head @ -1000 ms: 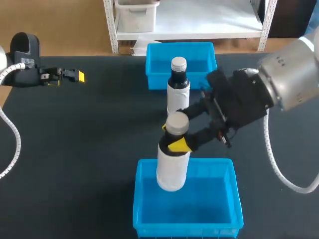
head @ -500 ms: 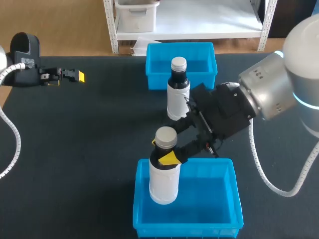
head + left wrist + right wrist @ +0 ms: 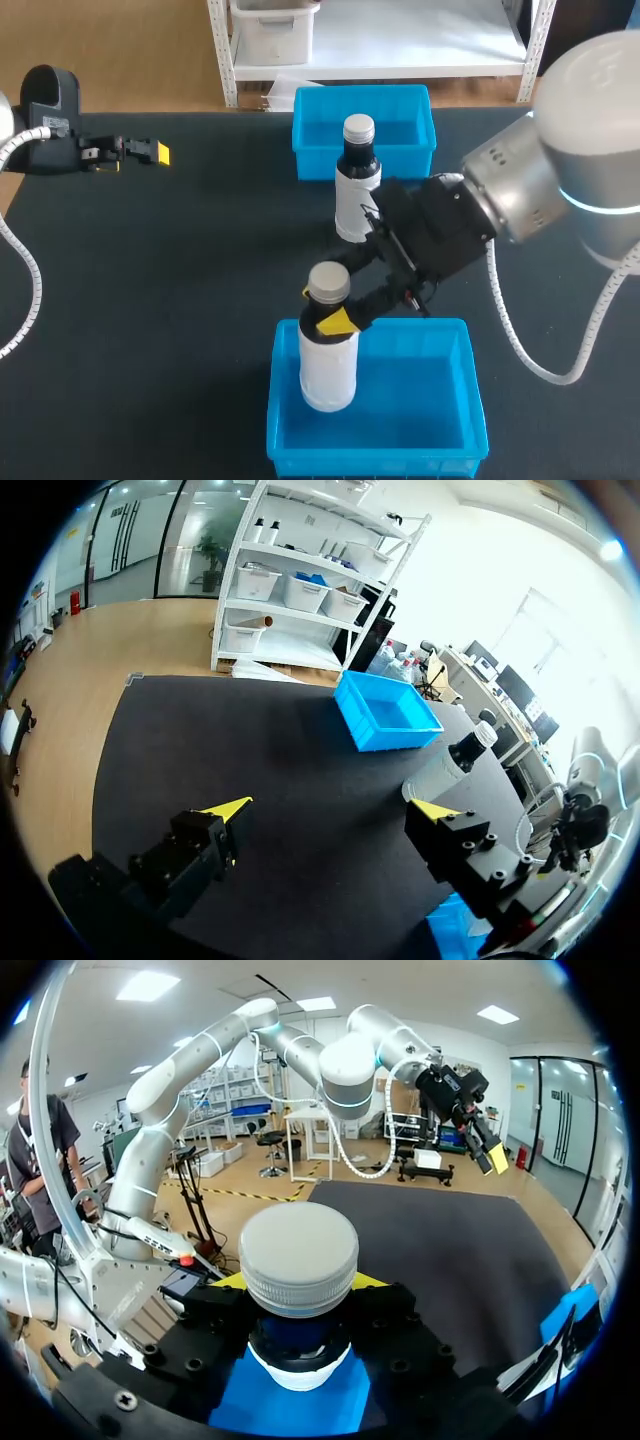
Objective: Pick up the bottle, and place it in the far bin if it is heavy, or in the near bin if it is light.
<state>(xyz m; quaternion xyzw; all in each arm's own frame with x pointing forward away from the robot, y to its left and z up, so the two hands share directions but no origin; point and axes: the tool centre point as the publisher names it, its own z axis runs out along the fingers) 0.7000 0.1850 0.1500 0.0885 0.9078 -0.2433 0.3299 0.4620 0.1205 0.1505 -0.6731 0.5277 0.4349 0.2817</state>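
A white bottle (image 3: 328, 365) with a grey cap (image 3: 300, 1253) stands upright, its lower part inside the near blue bin (image 3: 440, 420), towards that bin's left side. My right gripper (image 3: 326, 306) is shut on its neck just under the cap; in the right wrist view the fingers (image 3: 395, 1325) press the neck from both sides. A second bottle (image 3: 357, 180), dark with a white label, stands in front of the far blue bin (image 3: 310, 135). My left gripper (image 3: 138, 152) rests at the table's far left, open and empty (image 3: 330, 810).
The dark bottle stands just behind my right wrist (image 3: 440, 235). In the left wrist view the far bin (image 3: 385, 712) and the dark bottle (image 3: 450, 765) lie well ahead of the open fingers. Black table top (image 3: 180, 300) stretches left of both bins.
My right gripper has come down and slightly left with the white bottle, so its body now sits lower inside the near bin. The left arm has not moved.
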